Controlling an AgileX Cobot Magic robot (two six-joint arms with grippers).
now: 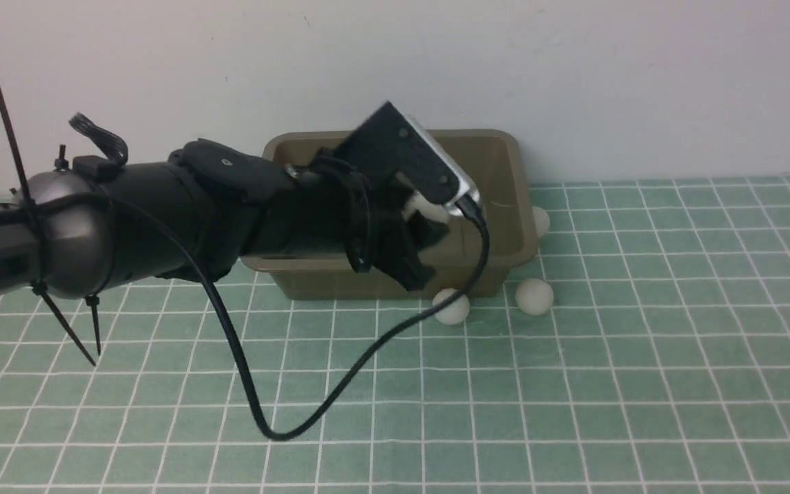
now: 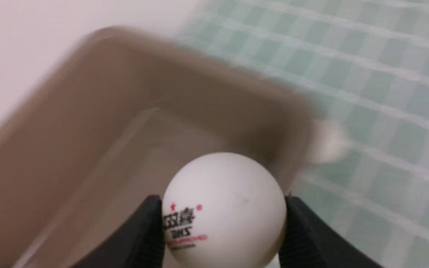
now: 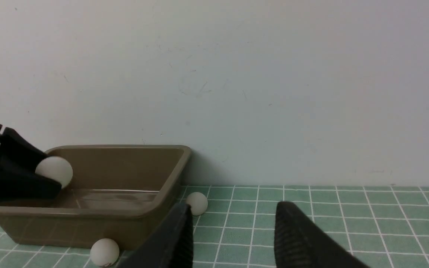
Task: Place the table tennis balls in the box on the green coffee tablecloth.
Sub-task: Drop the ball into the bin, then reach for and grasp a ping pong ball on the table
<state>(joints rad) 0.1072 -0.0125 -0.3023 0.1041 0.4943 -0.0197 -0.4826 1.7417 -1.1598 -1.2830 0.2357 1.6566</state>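
My left gripper (image 1: 429,213) is shut on a white table tennis ball (image 2: 223,208) with a dark printed logo and holds it above the inside of the olive-brown box (image 1: 340,281). The box stands against the wall on the green coffee tablecloth (image 1: 573,384). Two balls (image 1: 451,306) (image 1: 534,296) lie on the cloth just in front of the box's right end. A third ball (image 1: 540,219) lies beside its right wall. In the right wrist view the right gripper (image 3: 233,212) hangs high over the cloth, to the right of the box (image 3: 117,219), jaws apart with nothing between them.
A pale wall (image 1: 573,82) rises directly behind the box. The left arm's black cable (image 1: 278,429) loops down onto the cloth in front of the box.
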